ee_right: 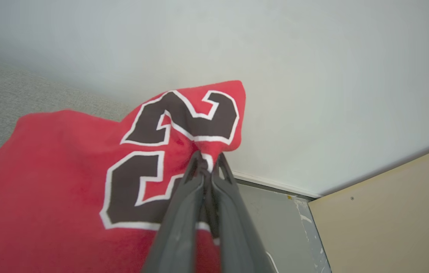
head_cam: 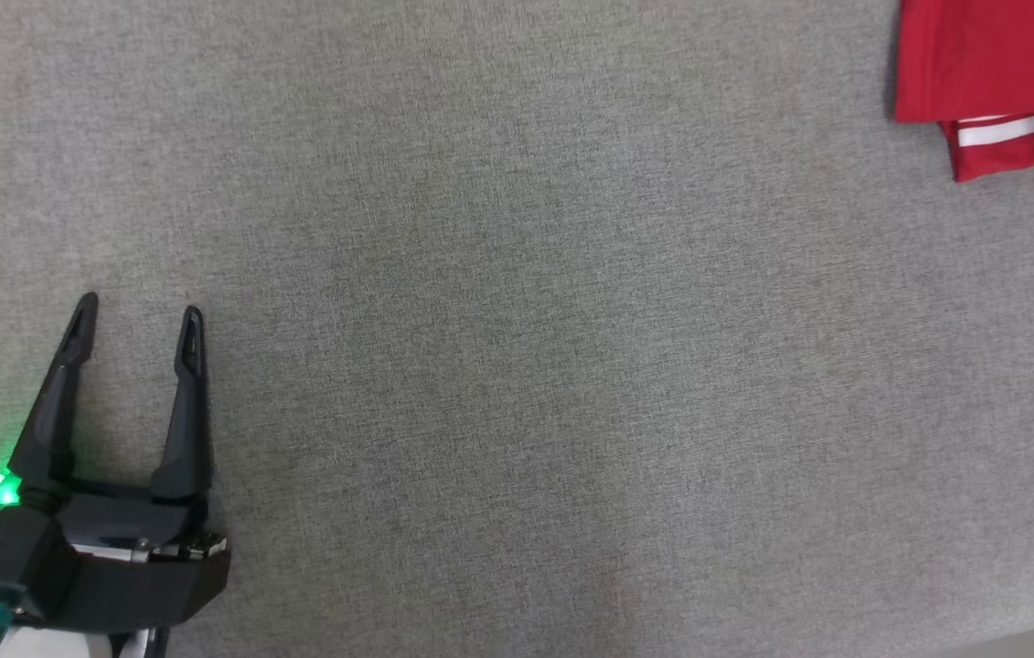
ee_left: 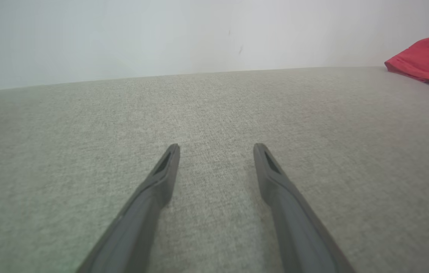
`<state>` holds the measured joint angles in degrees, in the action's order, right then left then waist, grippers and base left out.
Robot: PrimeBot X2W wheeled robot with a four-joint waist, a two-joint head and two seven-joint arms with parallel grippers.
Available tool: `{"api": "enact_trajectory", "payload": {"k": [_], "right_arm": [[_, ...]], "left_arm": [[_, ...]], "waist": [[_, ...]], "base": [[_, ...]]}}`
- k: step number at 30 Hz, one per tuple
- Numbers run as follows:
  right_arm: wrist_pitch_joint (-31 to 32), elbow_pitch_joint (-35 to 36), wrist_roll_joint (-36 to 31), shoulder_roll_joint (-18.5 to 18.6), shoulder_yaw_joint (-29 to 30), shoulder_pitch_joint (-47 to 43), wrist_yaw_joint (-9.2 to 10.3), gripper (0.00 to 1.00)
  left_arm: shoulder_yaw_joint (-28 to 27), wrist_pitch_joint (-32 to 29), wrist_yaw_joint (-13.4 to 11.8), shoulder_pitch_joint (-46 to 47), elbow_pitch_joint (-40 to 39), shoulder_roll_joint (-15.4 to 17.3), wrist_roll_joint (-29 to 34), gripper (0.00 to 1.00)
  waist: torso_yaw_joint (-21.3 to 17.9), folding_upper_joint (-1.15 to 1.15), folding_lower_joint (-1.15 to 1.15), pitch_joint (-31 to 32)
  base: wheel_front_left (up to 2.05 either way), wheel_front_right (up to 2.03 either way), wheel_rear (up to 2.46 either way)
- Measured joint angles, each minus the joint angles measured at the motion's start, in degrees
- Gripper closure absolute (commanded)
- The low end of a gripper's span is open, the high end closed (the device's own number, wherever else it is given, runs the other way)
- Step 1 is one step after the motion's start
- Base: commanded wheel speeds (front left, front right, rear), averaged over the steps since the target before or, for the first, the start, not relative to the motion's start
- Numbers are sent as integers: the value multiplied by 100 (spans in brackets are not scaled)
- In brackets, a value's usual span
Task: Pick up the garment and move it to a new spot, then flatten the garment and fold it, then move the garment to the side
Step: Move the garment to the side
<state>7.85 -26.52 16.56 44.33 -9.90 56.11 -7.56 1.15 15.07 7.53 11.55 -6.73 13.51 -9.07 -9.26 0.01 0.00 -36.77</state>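
The garment [head_cam: 992,64] is a red jersey with white trim and a white label, lying folded at the far right top of the grey table in the head view. Its edge [ee_left: 426,60] shows at the right of the left wrist view. In the right wrist view the garment [ee_right: 66,170] bears dark numerals outlined in white, and my right gripper [ee_right: 206,159] is shut on a lifted corner of it. My left gripper [head_cam: 140,315] rests open over bare cloth at the lower left, well apart from the garment, with nothing between its fingers [ee_left: 168,163].
The grey fabric-covered table [head_cam: 517,366] spans the head view; its front edge shows at the lower right corner. A pale wall [ee_left: 199,34] stands behind the table. Beyond the table's end, a grey floor [ee_right: 275,212] and a beige panel [ee_right: 388,212] appear.
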Motion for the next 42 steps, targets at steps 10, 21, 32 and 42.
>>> {"api": "enact_trajectory", "payload": {"k": [10, 21, 32, 42], "right_arm": [[288, -510, -348, 322, -399, 621, -1, 100], [-65, -834, -569, 235, -301, 881, 0, 0], [-1058, -701, -539, -793, -145, 314, 0, 0], [-1628, -385, -489, -1768, 60, -1047, 0, 0]], "left_arm": [[32, 3, 1, 34, -101, -52, -18, 0], [-26, -1, 1, 41, 33, -257, -96, 0], [-322, -1, 1, -425, 475, -588, -154, 0], [-572, -3, 1, -1020, 749, -732, -116, 0]], "waist": [[178, 0, 0, -78], [317, 0, 1, 80], [467, 0, 0, 971], [628, -2, -1, 2008]], "base": [[0, 0, 0], [0, 0, 0], [0, 0, 0], [0, 0, 0]]}}
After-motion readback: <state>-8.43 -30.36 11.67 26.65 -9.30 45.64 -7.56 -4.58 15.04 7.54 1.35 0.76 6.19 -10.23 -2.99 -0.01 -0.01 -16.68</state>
